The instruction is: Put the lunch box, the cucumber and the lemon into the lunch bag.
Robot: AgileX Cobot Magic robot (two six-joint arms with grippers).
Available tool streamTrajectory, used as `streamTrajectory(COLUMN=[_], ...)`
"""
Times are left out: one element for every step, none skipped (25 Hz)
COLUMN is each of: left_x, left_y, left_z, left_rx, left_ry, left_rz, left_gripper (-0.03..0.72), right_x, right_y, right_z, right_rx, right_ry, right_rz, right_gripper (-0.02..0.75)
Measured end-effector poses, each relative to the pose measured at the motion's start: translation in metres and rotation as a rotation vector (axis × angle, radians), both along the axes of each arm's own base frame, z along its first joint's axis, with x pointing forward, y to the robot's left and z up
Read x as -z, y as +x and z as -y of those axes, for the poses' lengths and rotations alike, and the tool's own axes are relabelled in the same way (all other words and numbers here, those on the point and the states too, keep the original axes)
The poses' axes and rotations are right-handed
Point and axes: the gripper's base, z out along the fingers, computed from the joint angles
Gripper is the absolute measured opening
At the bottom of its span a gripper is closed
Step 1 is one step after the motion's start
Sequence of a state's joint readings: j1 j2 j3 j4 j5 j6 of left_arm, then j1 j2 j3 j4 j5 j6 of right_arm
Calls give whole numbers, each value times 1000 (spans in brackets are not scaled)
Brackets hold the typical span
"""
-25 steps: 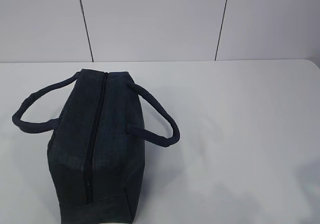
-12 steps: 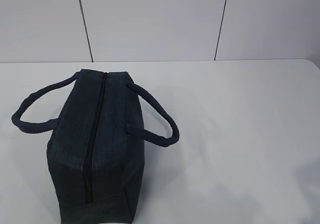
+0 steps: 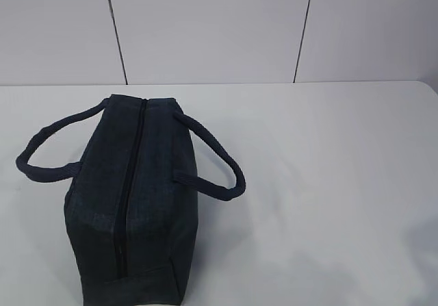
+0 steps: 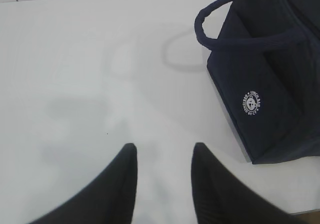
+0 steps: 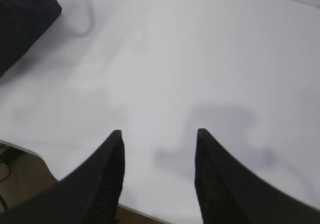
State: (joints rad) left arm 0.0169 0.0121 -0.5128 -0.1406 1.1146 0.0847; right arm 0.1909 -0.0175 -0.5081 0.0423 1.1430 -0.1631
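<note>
Nothing has moved since the earlier frame. Left gripper hangs over bare table, fingers parted, holding nothing; right gripper likewise. Lunch bag lies ahead and right of the left fingers, zipper shut, long axis running near to far.

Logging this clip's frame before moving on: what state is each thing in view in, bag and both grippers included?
lunch bag: upright on the table, top zipper closed along its length, handles flopped out to both sides.
left gripper: open, empty, above bare table beside the bag's logo side.
right gripper: open, empty, near the table's edge, away from the bag.
Lunch box, cucumber, lemon: not in view.
</note>
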Motion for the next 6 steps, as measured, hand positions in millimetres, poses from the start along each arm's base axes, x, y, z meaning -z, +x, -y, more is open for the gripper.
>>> streamTrajectory(left_x=[0, 0, 0, 0, 0, 0], left_y=[0, 0, 0, 0, 0, 0], left_z=[0, 0, 0, 0, 0, 0], left_rx=[0, 0, 0, 0, 0, 0], left_ry=[0, 0, 0, 0, 0, 0], left_rz=[0, 0, 0, 0, 0, 0], left_gripper=[264, 264, 264, 264, 264, 264], right_x=[0, 0, 0, 0, 0, 0], right_y=[0, 0, 0, 0, 0, 0], right_z=[0, 0, 0, 0, 0, 0], right_rx=[0, 0, 0, 0, 0, 0], right_ry=[0, 0, 0, 0, 0, 0], right_rz=[0, 0, 0, 0, 0, 0], right_gripper=[334, 334, 334, 334, 334, 334])
